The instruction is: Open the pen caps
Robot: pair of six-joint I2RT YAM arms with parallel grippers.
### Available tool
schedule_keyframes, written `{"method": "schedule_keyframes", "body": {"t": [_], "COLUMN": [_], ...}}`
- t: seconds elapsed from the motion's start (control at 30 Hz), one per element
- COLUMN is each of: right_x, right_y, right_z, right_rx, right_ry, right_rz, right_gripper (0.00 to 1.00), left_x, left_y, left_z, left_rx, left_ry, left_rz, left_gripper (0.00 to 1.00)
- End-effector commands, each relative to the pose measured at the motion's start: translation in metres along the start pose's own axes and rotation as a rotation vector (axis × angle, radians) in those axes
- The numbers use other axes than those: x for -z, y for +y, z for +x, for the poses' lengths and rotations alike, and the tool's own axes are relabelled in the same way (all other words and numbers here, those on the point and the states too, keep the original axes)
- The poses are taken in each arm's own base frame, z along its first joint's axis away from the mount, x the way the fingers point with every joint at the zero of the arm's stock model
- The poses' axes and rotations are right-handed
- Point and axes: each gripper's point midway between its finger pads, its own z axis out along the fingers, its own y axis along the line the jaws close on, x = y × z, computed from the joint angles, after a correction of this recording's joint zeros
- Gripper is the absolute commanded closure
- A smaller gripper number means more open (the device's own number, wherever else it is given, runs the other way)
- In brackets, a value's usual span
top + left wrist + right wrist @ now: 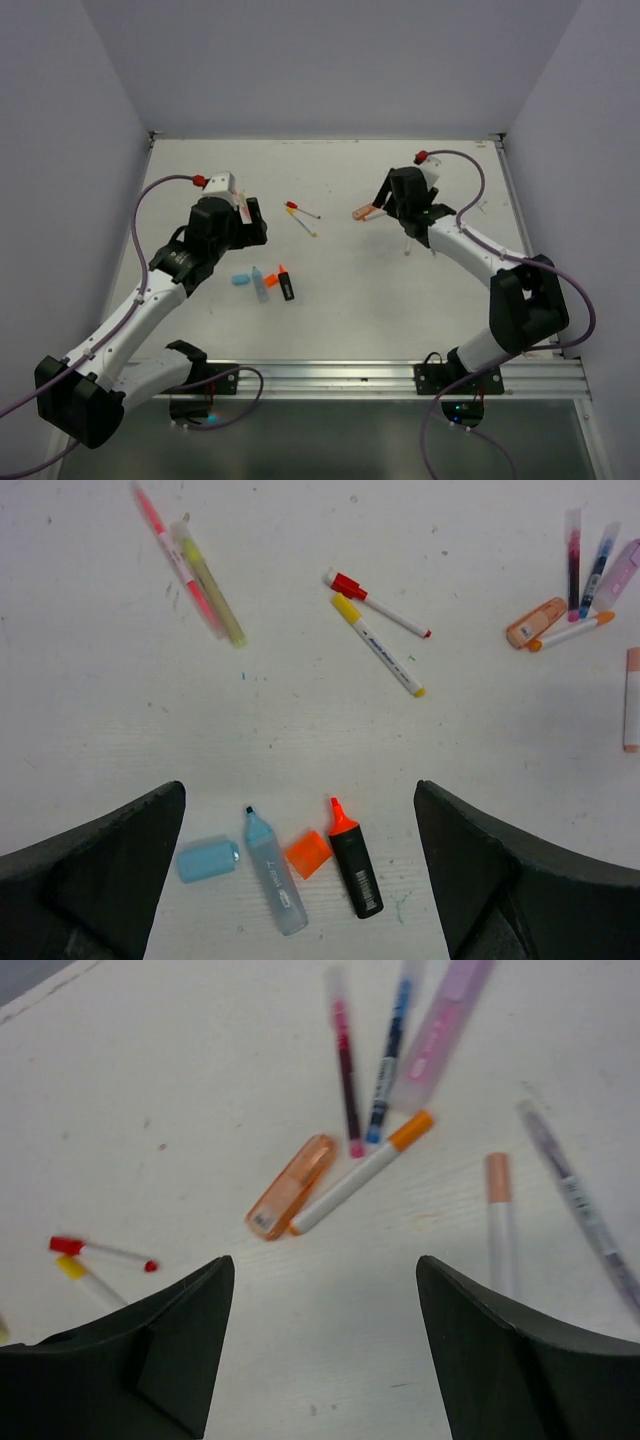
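Note:
Between the fingers of my open left gripper lie a loose light blue cap, an uncapped light blue highlighter, a loose orange cap and a black highlighter with a bare orange tip. Further off lie a red-capped pen and a yellow-capped pen. My right gripper hangs open and empty just short of a capped orange highlighter and a white pen with an orange cap. Both grippers hold nothing.
Behind the right gripper's pair lie a pink pen, a blue pen, a purple highlighter, a peach-capped white pen and a thin purple pen. Pink and yellow pens lie far left. Walls enclose the table.

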Motion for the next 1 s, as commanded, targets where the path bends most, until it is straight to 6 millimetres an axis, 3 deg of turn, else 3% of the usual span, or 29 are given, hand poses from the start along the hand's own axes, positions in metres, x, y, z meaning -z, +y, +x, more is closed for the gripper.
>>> {"method": "schedule_keyframes", "body": {"t": [0.0, 0.1, 0.13, 0.2, 0.23, 0.33, 0.4, 0.5, 0.63, 0.97], "right_x": [-0.014, -0.037, -0.044, -0.062, -0.068, -0.094, -0.110, -0.122, -0.145, -0.161], "right_y": [-0.056, -0.073, -0.076, -0.082, -0.079, -0.080, -0.083, -0.083, -0.090, -0.107], "right_z": [-0.038, -0.036, -0.051, -0.045, -0.058, -0.058, -0.059, -0.064, -0.045, -0.018], "right_rx": [-0.006, -0.025, -0.051, -0.057, -0.072, -0.087, -0.087, -0.091, -0.084, -0.113], "right_ry": [-0.024, 0.033, 0.019, 0.058, 0.044, 0.074, 0.084, 0.088, 0.139, 0.178], "right_rz": [0.220, 0.268, 0.276, 0.293, 0.285, 0.309, 0.333, 0.350, 0.385, 0.435], "right_gripper": [0.24, 0.27, 0.28, 0.29, 0.30, 0.32, 0.33, 0.36, 0.39, 0.55], "left_x": [-0.009, -0.010, -0.010, -0.006, -0.002, 0.003, 0.001, 0.001, 0.000, -0.002], "left_y": [-0.005, -0.006, -0.002, 0.003, 0.005, 0.006, 0.013, 0.018, 0.025, 0.024], "left_z": [0.004, 0.011, 0.015, 0.008, 0.006, -0.001, 0.005, 0.006, 0.008, 0.016], "left_rx": [-0.072, -0.096, -0.107, -0.121, -0.123, -0.126, -0.130, -0.121, -0.126, -0.121], "left_ry": [-0.002, 0.037, 0.060, 0.050, 0.045, -0.005, -0.019, -0.039, -0.027, -0.003], "left_rz": [0.052, 0.062, 0.044, 0.010, 0.002, 0.008, -0.007, -0.023, -0.060, -0.037], "left_gripper": [0.00, 0.00, 0.00, 0.00, 0.00, 0.00, 0.00, 0.00, 0.00, 0.00]}}
